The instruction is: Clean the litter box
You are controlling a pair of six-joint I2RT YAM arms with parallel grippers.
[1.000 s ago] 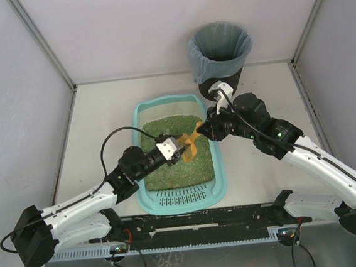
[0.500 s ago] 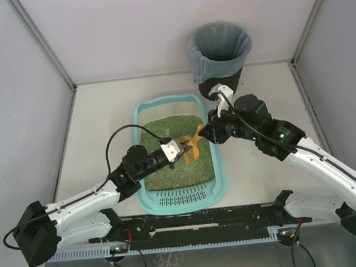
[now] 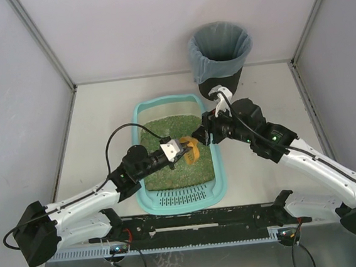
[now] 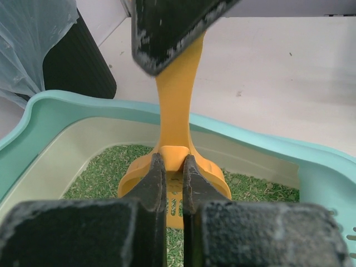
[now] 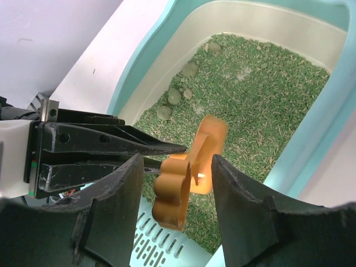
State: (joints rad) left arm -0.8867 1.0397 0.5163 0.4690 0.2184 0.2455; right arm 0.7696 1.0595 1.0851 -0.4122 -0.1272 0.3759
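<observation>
Litter box [image 3: 162, 101] sits mid-table, green litter inside, grate end toward the arm bases. Left gripper [image 3: 183, 149] is clamped on the orange scoop [image 3: 192, 152] above the litter. Right gripper [image 5: 177, 161] is open, its fingers either side of the scoop handle, not touching.

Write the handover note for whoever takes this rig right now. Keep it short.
Grippers: left gripper shut on the scoop at its neck, over the litter. The right gripper is open, its fingers either side of the scoop handle, not gripping.
Things: litter box on the table between the arms; bin beyond its far right corner.
Done: scoop is in hand.
Left: lumps lie along one wall; scoop them into the bin.
</observation>
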